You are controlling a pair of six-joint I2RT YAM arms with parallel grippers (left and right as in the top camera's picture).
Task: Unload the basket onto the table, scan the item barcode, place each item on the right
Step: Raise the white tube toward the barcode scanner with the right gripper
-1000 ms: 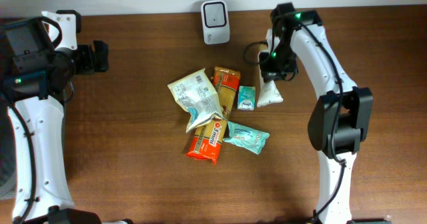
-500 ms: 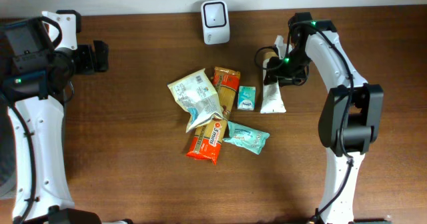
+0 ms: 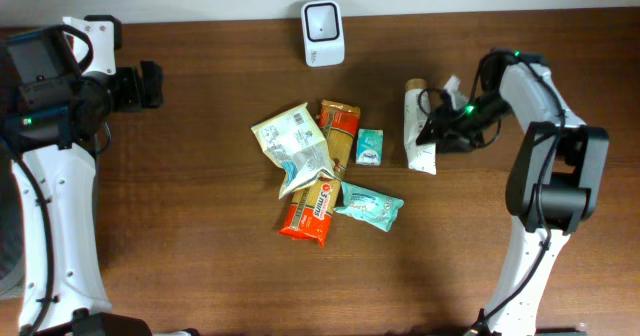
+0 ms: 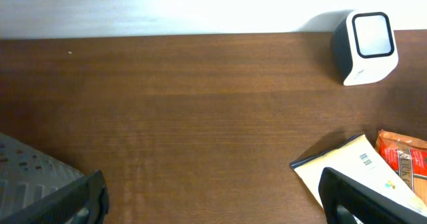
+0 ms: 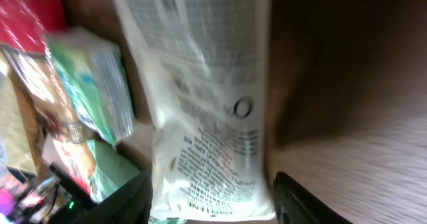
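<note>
From my seat the scanner (image 3: 323,33) is my marker: it stands at the far edge of the bench (image 3: 200,266), window facing up.

The white pouch (image 3: 419,128) lies flat on the bench, off to the right of the scanner and somewhat nearer the arm bases, well apart from it. Its brown capped end points back toward the scanner's edge of the bench.

The right claw (image 3: 445,131) sits low at the pouch's side farthest from the scanner. On the right wrist view its fingers (image 5: 133,201) stand parted with the pouch (image 5: 200,97) between them. I see a gap on one side, so I read the claw as partly open and not pinching. Printed text faces that camera, but it is too blurred for me to pick out a barcode.

The left claw (image 3: 150,84) hangs far to the left of the scanner. On its wrist view the left claw (image 4: 210,184) is spread wide with only bare bench between its fingers, and the scanner (image 4: 365,45) shows at upper right.

Nearer the arm bases than the scanner lies a loose heap: a cream packet (image 3: 290,146), an orange pack (image 3: 340,131), a small teal pack (image 3: 370,147), a red-orange packet (image 3: 312,208) and a pale teal packet (image 3: 370,206). The small teal pack lies just beside the pouch, on its left side.
</note>
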